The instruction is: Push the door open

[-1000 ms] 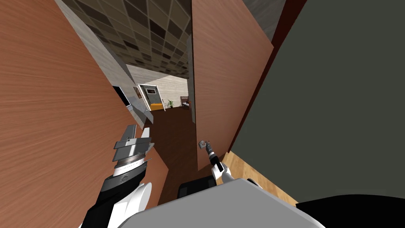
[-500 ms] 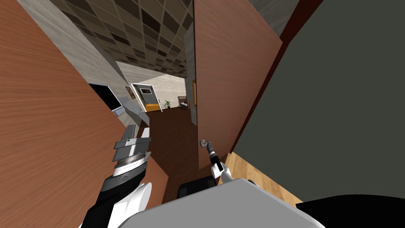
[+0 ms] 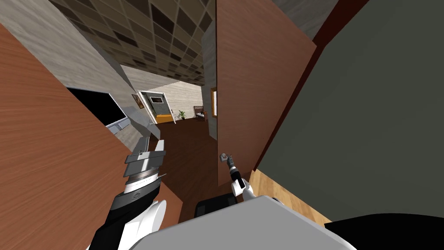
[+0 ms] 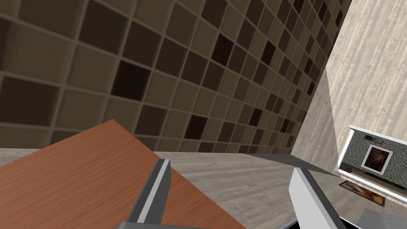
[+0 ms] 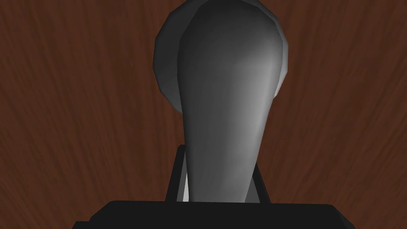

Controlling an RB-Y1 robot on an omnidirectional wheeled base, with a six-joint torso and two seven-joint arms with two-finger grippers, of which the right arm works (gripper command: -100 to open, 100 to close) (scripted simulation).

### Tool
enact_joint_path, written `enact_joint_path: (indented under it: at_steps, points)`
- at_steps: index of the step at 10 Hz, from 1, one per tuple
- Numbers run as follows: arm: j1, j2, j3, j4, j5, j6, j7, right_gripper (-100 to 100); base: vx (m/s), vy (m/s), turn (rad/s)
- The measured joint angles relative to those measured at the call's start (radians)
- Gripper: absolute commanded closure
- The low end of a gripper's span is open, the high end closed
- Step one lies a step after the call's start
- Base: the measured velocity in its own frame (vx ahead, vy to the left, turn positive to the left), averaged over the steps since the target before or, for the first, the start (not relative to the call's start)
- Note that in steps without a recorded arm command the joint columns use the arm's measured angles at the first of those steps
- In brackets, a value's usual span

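Note:
A brown wooden door stands ajar in the middle of the head view, its broad face toward me. Its grey lever handle sits low near its left edge. My right gripper is shut on the handle. In the right wrist view the handle rises between the dark fingers, with the door's brown face behind. My left gripper is open, held up beside a second brown wooden panel. In the left wrist view this gripper has one finger along the panel's edge.
A dark green wall stands close on the right, with a strip of light wood floor at its foot. Between the door and the left panel a dark brown floor runs to a far doorway. A black area shows on the left.
The far room in the head picture has shifted left as I moved. The gap beside the door is wider. The left panel covers less, baring more grey wall and the black area. Both grippers keep their places.

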Motion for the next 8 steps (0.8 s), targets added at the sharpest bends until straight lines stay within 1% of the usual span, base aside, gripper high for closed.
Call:
enact_joint_path:
  at_steps: [1,2,3,4,5,6,7,8]
  points:
    - [-0.008,-0.001,0.001,0.022,-0.005,-0.010,0.004,100,0.221,0.027,-0.141]
    - [-0.022,-0.005,0.002,0.048,-0.011,-0.029,0.005,100,0.138,0.028,-0.029]
    - [-0.001,-0.005,0.004,0.001,-0.012,-0.012,0.013,100,0.210,0.011,-0.185]
    - [0.010,-0.010,0.008,-0.021,-0.019,0.003,0.021,100,0.257,0.033,-0.189]
    - [-0.002,-0.010,0.010,0.007,-0.026,-0.011,0.028,100,0.208,0.028,-0.146]
    - [-0.014,-0.010,0.011,0.026,-0.035,-0.020,0.032,100,0.123,0.017,-0.074]
    - [-0.033,-0.014,0.007,0.049,-0.041,-0.033,0.033,100,0.058,0.012,0.013]
    - [-0.038,-0.015,0.004,0.053,-0.043,-0.038,0.034,100,0.011,0.000,0.013]
